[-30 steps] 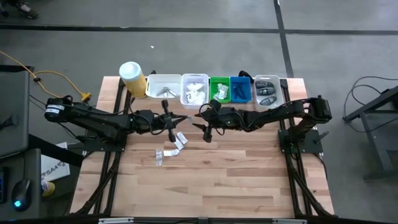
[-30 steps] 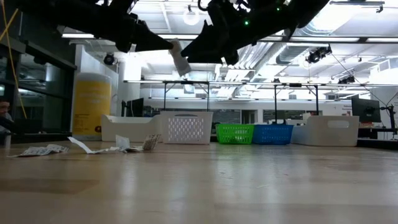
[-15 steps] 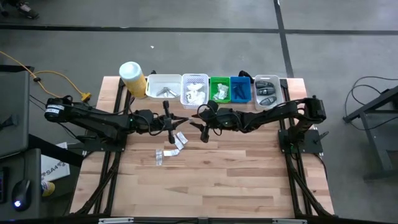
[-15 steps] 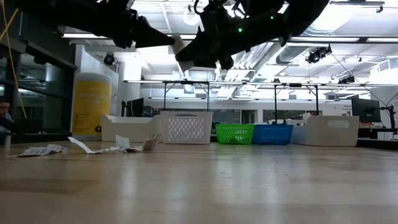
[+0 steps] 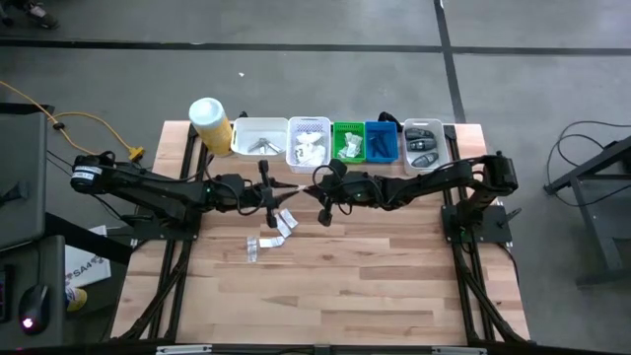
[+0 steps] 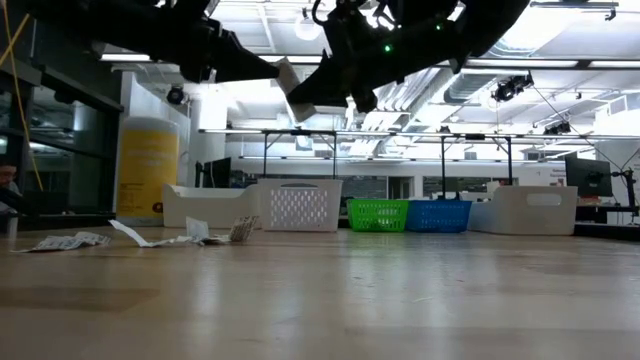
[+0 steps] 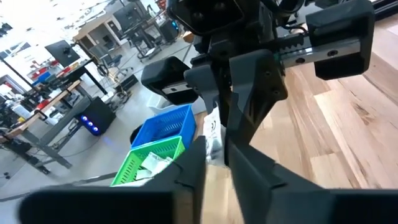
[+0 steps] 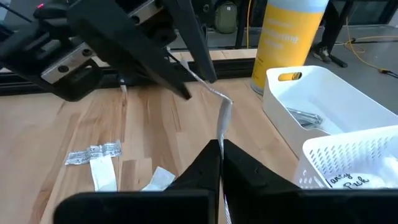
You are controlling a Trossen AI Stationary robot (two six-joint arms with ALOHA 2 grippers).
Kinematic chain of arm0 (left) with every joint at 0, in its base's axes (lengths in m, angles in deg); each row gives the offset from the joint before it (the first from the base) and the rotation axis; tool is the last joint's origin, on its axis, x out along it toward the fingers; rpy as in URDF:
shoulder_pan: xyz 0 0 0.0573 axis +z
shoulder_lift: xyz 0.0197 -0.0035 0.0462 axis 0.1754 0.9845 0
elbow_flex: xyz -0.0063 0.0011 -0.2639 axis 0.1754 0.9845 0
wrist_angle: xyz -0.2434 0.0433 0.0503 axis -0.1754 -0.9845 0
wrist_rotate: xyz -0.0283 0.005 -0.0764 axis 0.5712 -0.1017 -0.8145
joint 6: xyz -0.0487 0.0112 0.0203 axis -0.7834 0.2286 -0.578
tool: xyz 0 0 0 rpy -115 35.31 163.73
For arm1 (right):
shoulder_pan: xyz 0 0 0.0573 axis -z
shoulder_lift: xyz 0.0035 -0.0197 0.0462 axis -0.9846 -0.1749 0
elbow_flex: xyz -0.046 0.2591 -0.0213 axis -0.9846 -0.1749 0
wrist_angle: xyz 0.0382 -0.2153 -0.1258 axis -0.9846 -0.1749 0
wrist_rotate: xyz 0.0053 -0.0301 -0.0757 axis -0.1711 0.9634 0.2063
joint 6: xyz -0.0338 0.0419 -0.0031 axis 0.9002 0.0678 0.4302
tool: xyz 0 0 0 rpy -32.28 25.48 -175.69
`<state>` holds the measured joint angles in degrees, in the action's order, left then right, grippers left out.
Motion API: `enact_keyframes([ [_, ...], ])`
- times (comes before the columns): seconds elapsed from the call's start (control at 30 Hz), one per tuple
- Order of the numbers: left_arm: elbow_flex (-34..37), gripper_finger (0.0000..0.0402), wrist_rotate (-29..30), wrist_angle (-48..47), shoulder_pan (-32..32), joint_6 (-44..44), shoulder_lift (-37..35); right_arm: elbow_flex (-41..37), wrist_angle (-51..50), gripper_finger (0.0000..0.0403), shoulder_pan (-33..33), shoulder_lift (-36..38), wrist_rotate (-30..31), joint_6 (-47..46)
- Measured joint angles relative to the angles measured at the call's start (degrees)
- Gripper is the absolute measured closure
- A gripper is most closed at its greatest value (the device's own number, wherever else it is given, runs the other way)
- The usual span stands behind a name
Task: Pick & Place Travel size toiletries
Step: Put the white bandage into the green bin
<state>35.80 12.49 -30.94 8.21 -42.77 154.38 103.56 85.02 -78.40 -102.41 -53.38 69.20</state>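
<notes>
Clear plastic sachet (image 8: 222, 118) mid-handover at frame centre, left gripper (image 5: 279, 194) opening & right gripper (image 5: 317, 196) pinched on it above the wooden table (image 5: 375, 276); bins partly filled, a few sachets (image 5: 271, 232) left on table, so task partway imo.

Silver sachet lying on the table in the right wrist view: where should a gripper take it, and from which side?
Come straight down on the silver sachet and pinch across its narrow width near the middle: it lies flat, long and crinkled, a white sachet close beside.
</notes>
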Motion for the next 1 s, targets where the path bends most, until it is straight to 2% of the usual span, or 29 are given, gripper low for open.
enact_keyframes([
  [0.1,0.00,0.0292,2.37,0.00,0.00,1.16,0.00,0.00,-1.25,0.0400,0.15,0.21,2.40,-0.89],
  [0.23,0.00,0.0228,10.36,-0.16,0.00,2.49,0.00,0.08,-7.05,0.0400,1.82,3.34,6.42,-4.23],
  [0.37,-0.01,0.0188,17.16,-0.27,0.02,2.49,0.00,0.04,-16.09,0.0400,5.58,7.13,10.15,-8.62],
  [0.53,0.00,0.0179,21.06,-0.37,0.02,2.49,-0.02,0.04,-24.13,0.0400,13.11,8.96,14.18,-13.75],
  [0.8,0.00,0.0178,21.93,-0.41,0.02,2.19,-0.02,0.04,-27.99,0.0400,24.10,8.64,13.92,-20.66],
  [1.0,0.00,0.0178,21.97,-2.72,0.02,-0.63,-0.02,0.04,-27.67,0.0399,28.66,4.72,8.92,-21.25],
])
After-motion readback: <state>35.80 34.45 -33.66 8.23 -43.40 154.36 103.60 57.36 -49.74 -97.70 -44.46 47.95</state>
